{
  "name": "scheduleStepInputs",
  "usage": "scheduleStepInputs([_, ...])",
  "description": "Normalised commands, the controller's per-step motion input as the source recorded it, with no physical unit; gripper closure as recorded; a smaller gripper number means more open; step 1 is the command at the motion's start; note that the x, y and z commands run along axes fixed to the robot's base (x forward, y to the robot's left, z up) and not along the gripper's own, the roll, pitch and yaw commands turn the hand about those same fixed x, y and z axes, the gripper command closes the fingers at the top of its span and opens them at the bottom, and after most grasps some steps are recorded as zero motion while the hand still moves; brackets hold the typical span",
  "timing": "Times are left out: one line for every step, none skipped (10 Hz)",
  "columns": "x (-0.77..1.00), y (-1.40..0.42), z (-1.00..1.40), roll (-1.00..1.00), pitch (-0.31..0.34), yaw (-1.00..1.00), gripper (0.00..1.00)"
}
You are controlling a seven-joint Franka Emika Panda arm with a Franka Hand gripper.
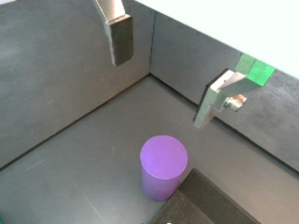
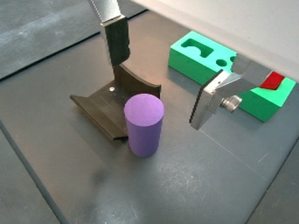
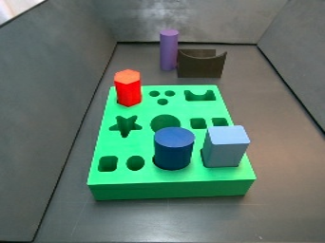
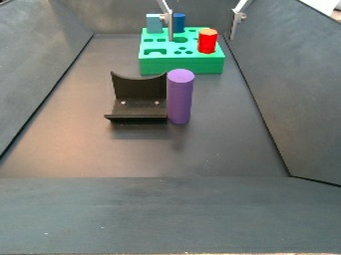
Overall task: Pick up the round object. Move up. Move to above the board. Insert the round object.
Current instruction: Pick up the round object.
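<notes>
The round object, a tall slim purple cylinder (image 2: 143,122), stands upright on the dark floor, close beside the fixture (image 2: 114,103). It also shows in a wrist view (image 1: 163,166) and in both side views (image 3: 168,47) (image 4: 180,96). The gripper (image 2: 163,72) is open and empty, raised above the floor. The cylinder is lower in front of it, not between the fingers (image 1: 121,39). The fingertips show at the top edge of a side view (image 4: 202,6). The green board (image 3: 172,185) with cut-out holes lies apart from the cylinder and also shows in a side view (image 4: 167,62).
On the board stand a red hexagonal block (image 3: 128,87), a dark blue cylinder (image 3: 173,149) and a light blue cube (image 3: 226,146). Grey walls (image 3: 76,85) enclose the floor on all sides.
</notes>
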Motion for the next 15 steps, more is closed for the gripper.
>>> scheduleStepInputs([-0.1,-0.08,-0.15,0.1,-0.023,0.0,0.0])
scheduleStepInputs([0.01,-0.2,-0.53,0.03,-0.147,0.0,0.0])
scheduleStepInputs([0.2,-0.15,-0.56,0.03,-0.2,0.0,0.0])
scheduleStepInputs([0.35,-0.12,-0.51,0.06,-0.15,0.0,0.0])
scheduleStepInputs([0.4,-0.09,-0.4,0.09,-0.099,0.0,0.0])
scheduleStepInputs([0.38,-0.07,-0.38,0.1,-0.084,0.0,0.0])
scheduleStepInputs([0.09,-0.03,-0.43,0.13,-0.099,0.0,0.0])
scheduleStepInputs([0.0,-0.03,-0.47,0.14,-0.077,0.0,0.0])
scheduleStepInputs([0.0,-0.07,-0.67,0.21,-0.129,0.0,0.0])
scheduleStepInputs([0.0,-0.06,-0.76,0.18,-0.171,0.01,0.0])
scheduleStepInputs([0.0,-0.04,-0.75,0.14,-0.171,0.0,0.0])
scheduleStepInputs([0.31,0.0,-0.64,0.09,-0.079,0.0,0.0])
scheduleStepInputs([0.32,0.07,-0.62,0.05,-0.08,0.0,0.0])
scheduleStepInputs([0.02,0.07,-0.33,0.0,-0.087,0.02,0.0])
scheduleStepInputs([0.0,0.0,0.0,0.0,0.0,0.0,0.0])
